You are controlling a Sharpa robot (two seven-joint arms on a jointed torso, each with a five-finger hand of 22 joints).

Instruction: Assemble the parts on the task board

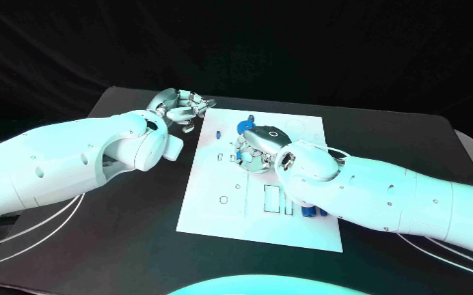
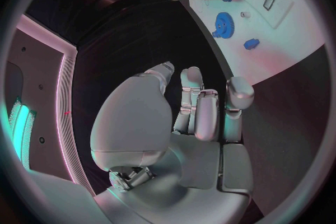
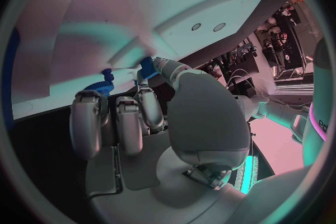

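Note:
The white task board (image 1: 258, 221) lies in the middle of the black table. My right hand (image 1: 258, 149) hovers over its far half and pinches a small blue part (image 3: 148, 67) between thumb and a finger. A blue gear (image 1: 245, 125) lies flat just beyond that hand, also in the left wrist view (image 2: 223, 24). Another small blue part (image 1: 215, 133) sits near the board's left edge. More blue parts (image 1: 314, 210) lie by the slots under my right forearm. My left hand (image 1: 180, 109) hangs over the table off the board's far left corner, holding nothing, fingers (image 2: 203, 106) loosely bent.
Rectangular slots (image 1: 276, 198) and small holes mark the board's middle. Black table (image 1: 128, 233) surrounds the board on every side, with a wide bare stretch to the left and front. A dark curtain closes off the back.

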